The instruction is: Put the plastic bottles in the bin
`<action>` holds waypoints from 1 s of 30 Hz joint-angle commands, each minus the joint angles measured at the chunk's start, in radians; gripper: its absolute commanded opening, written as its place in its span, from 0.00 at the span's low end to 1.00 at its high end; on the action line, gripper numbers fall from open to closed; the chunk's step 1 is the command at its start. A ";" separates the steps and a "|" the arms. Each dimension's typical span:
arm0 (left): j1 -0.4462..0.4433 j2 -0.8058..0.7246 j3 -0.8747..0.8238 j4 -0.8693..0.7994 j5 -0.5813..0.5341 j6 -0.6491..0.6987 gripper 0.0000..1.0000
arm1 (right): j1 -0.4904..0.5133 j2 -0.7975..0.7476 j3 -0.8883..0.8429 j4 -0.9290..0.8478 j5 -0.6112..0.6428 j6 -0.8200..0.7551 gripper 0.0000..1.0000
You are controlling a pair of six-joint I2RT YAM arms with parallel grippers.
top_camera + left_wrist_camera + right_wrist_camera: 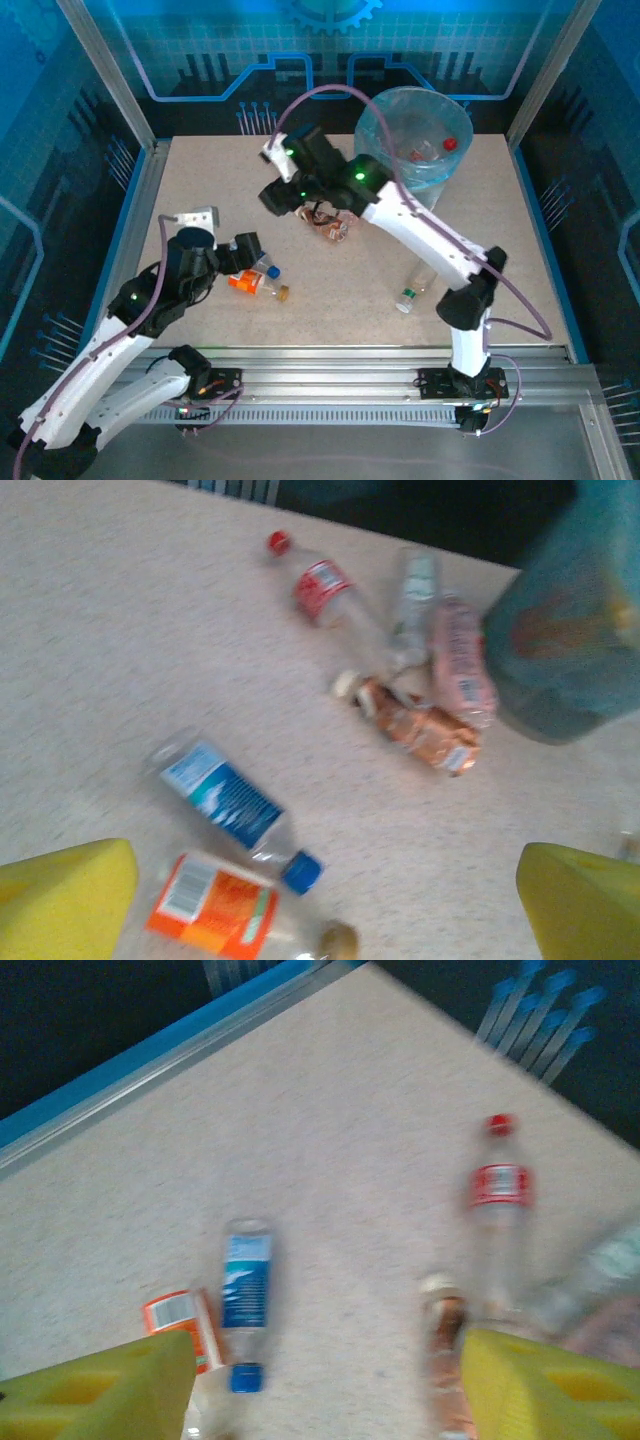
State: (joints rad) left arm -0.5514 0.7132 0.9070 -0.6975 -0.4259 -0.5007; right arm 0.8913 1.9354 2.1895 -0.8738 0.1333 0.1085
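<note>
Top view: the bin (425,185), lined with a blue bag, stands at 1 o'clock on the table (200,185). One red-capped bottle (447,145) lies inside it.

Left end effector (325,895): yellow fingers (65,900) spread wide with nothing between them. It hangs above two bottles at 8 o'clock of the table centre. These are a blue-label bottle (232,802) with a blue cap and, just beside it at its 6 o'clock, an orange-label bottle (212,912).

Right end effector (325,1380): fingers (550,1390) likewise apart, nothing gripped. It sits over a cluster at 12 o'clock of the centre, on the bin's 9 o'clock side. In the left wrist view the cluster comprises a red-label bottle (325,590) with a red cap, a clear bottle (415,590), a crushed pink-label bottle (462,660) and a brown-label bottle (420,728). The view is blurred; the last three appear to touch, unconfirmed.

A green-capped bottle (412,290) lies alone at 4 o'clock of the centre, well apart from the bin.
</note>
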 commanded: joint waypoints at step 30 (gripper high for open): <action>0.009 -0.354 -0.061 -0.249 -0.355 -0.085 0.98 | 0.228 0.610 0.218 -0.124 -0.050 -0.003 0.77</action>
State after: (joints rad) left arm -0.5495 0.3653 0.8139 -0.9382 -0.7544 -0.6186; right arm 1.1007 2.4966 2.3882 -0.9436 0.0208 0.1356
